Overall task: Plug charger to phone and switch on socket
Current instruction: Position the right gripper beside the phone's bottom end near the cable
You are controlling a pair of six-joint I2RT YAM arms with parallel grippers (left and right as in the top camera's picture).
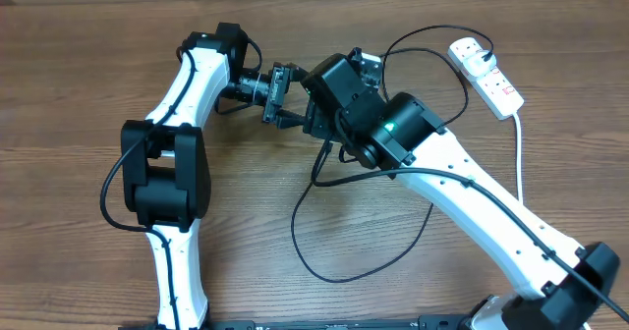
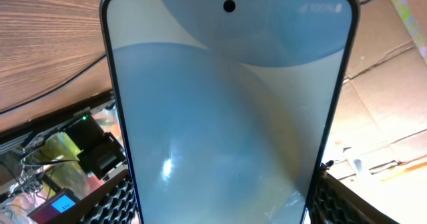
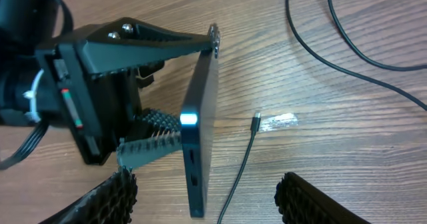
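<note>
Phone [image 3: 200, 137] sits clamped in the left gripper [image 1: 283, 96]. Right gripper [image 3: 212, 204] gapes empty — next, I reckon, it must grip the phone.

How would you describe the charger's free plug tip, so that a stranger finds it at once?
In the right wrist view, find the phone, held edge-on by the left gripper. On the table right of it lies the plug tip, ending a thin black cable. A shiny strip of tape beside it sets it apart.
</note>
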